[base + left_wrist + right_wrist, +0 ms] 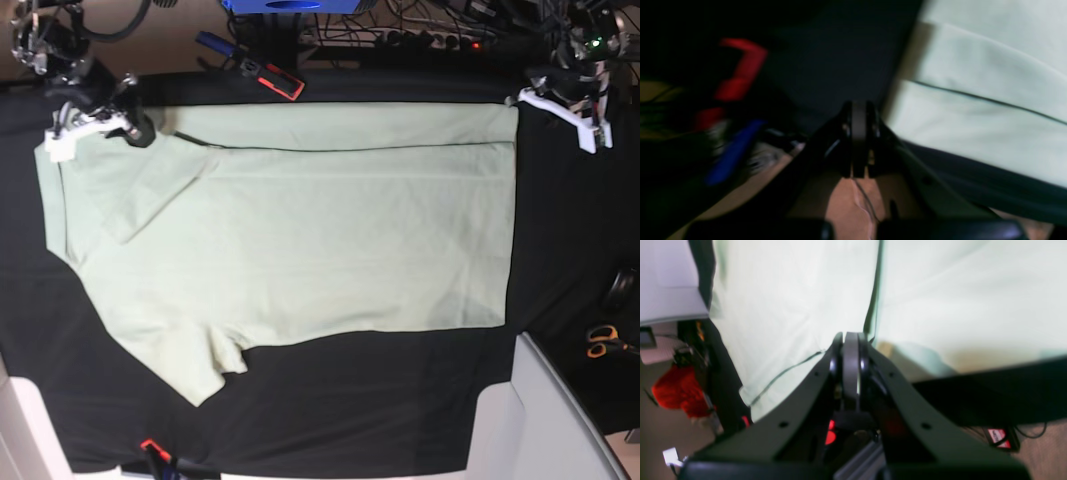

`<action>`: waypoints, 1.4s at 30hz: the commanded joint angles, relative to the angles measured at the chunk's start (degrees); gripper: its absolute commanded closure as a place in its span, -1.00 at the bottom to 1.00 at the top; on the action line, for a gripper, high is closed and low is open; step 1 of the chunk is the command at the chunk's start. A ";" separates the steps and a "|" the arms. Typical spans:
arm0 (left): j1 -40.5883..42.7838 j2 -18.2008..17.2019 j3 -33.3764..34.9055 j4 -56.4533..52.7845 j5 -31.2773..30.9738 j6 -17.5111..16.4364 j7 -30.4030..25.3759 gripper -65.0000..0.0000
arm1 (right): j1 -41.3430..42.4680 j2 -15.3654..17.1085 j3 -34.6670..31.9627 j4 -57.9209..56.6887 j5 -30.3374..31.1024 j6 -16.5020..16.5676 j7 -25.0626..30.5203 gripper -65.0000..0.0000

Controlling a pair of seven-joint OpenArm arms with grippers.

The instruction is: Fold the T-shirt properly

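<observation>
T-shirt (300, 230) spread on black cloth (330, 410), top edge folded over — left gripper (858, 133) and right gripper (850, 363) clenched empty.

Pale mint-green T-shirt (300, 240) lies flat on the black table cloth (400, 420), far long edge folded over in a narrow strip, one sleeve folded inward, the other sticking out near-side.

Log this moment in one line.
T-shirt: flat, top strip folded | left gripper: shut, empty, off shirt | right gripper: shut, empty, at shirt edge
</observation>
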 commanded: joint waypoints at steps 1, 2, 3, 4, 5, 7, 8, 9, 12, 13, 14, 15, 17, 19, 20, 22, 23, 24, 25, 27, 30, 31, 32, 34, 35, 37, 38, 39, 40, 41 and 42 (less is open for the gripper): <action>-0.32 -0.16 0.33 0.48 -0.08 0.12 -1.00 1.00 | 0.19 0.38 -0.13 -0.27 0.26 0.51 0.54 1.00; -0.94 0.45 0.68 0.22 -0.08 0.12 -1.09 1.00 | 0.54 0.38 -0.31 -1.24 -0.01 0.51 0.63 1.00; -1.64 0.89 0.76 0.04 -0.08 0.12 -1.09 1.00 | 0.89 0.38 -0.31 -2.21 -0.10 0.51 0.63 1.00; -2.08 1.16 0.94 -0.57 -0.08 0.12 -1.09 1.00 | 1.15 0.38 -0.31 -3.17 -0.18 0.51 0.63 1.00; -2.43 1.16 1.03 -1.01 -0.08 0.12 -1.09 1.00 | 1.24 0.38 -0.31 -3.88 -0.18 0.51 0.72 1.00; -3.84 1.16 1.03 -2.51 -0.08 0.12 -1.09 1.00 | 1.86 0.38 -0.31 -5.37 -0.18 0.51 0.72 1.00; -4.37 1.16 1.03 -3.30 -0.08 0.12 -1.09 1.00 | 1.94 0.38 -0.22 -6.16 -0.18 0.51 0.72 1.00; -5.07 1.16 1.03 -4.26 -0.08 0.12 -1.09 1.00 | 2.29 0.38 -0.13 -7.13 -0.18 0.51 0.72 1.00; -6.39 1.16 1.12 -7.17 0.00 0.12 -1.09 1.00 | 3.70 0.47 -0.40 -9.24 -0.18 0.51 0.72 1.00; -6.65 1.07 1.12 -7.96 0.00 0.12 -1.09 1.00 | 4.14 0.47 -0.40 -9.59 -0.18 0.51 0.72 1.00; -6.74 0.98 1.12 -8.75 0.00 0.12 -1.09 1.00 | 4.40 0.47 -0.40 -9.85 -0.18 0.51 0.72 1.00; -6.83 0.89 1.12 -9.45 0.00 0.12 -1.09 1.00 | 4.58 0.47 -0.40 -9.85 -0.18 0.51 0.72 1.00; -6.92 0.81 1.03 -10.42 0.00 0.12 -1.09 1.00 | 4.76 0.47 -0.40 -9.77 -0.18 0.51 0.72 1.00; -7.53 0.72 1.03 -11.56 0.00 0.12 -1.09 1.00 | 5.46 0.47 -0.40 -9.77 -0.18 0.51 0.54 1.00; -7.88 0.72 1.03 -12.53 0.18 0.12 -1.09 1.00 | 5.55 0.38 -0.40 -9.77 -0.18 0.51 0.54 1.00; -8.41 0.72 1.03 -14.02 2.82 0.12 -1.53 1.00 | 5.99 0.38 -0.40 -9.77 -0.18 0.51 0.45 1.00; -8.94 1.07 1.03 -14.46 4.66 0.12 -2.59 1.00 | 6.25 0.29 -0.40 -9.85 -0.18 0.51 0.36 1.00; -9.03 1.25 1.03 -14.64 6.60 0.12 -4.17 1.00 | 6.34 -0.15 -0.66 -9.85 -0.18 0.51 0.36 1.00; -9.03 1.77 1.03 -14.81 7.74 0.12 -5.40 1.00 | 6.43 -0.41 -1.10 -9.85 -0.18 0.51 0.36 1.00; -9.11 2.65 0.94 -15.25 10.03 0.12 -6.98 1.00 | 6.60 -0.68 -1.63 -9.85 -0.18 0.51 0.36 1.00; -9.20 3.00 1.03 -15.34 11.26 0.12 -7.42 1.00 | 7.22 -0.76 -3.47 -9.85 -0.18 0.51 0.54 1.00; -9.20 3.18 1.03 -15.34 11.17 0.12 -7.51 1.00 | 7.31 -0.76 -3.91 -9.85 -0.18 0.51 0.54 1.00; -9.11 3.18 0.94 -15.25 11.17 0.12 -7.51 1.00 | 7.75 -0.85 -3.91 -9.85 -0.18 0.42 0.54 1.00; -9.03 3.18 0.94 -14.90 11.17 0.12 -7.51 1.00 | 8.27 -0.85 -4.35 -9.85 -0.18 0.42 0.54 1.00; -9.03 3.18 0.76 -14.90 11.17 0.12 -7.51 1.00 | 8.36 -0.85 -4.53 -9.85 -0.18 0.42 0.54 1.00; -9.03 3.18 0.59 -14.99 11.17 0.12 -7.51 1.00 | 8.62 -0.85 -4.53 -9.85 -0.18 0.42 0.54 1.00; -9.03 3.18 0.59 -14.99 11.17 0.12 -7.51 1.00 | 9.15 -0.85 -4.70 -9.85 -0.18 0.42 0.54 1.00; -8.94 3.18 0.59 -14.99 11.17 0.12 -7.51 1.00 | 9.42 -0.85 -4.70 -9.85 -0.18 0.42 0.54 1.00; -8.94 3.18 0.59 -14.99 11.17 0.12 -7.51 1.00 | 9.59 -0.85 -4.70 -9.85 -0.18 0.42 0.54 1.00; -8.94 3.18 0.59 -14.99 11.17 0.12 -7.51 1.00 | 9.77 -0.85 -4.70 -9.85 -0.18 0.42 0.54 1.00; -8.94 3.18 0.59 -14.99 11.17 0.12 -7.51 1.00 | 10.38 -0.85 -4.70 -9.85 -0.18 0.42 0.36 1.00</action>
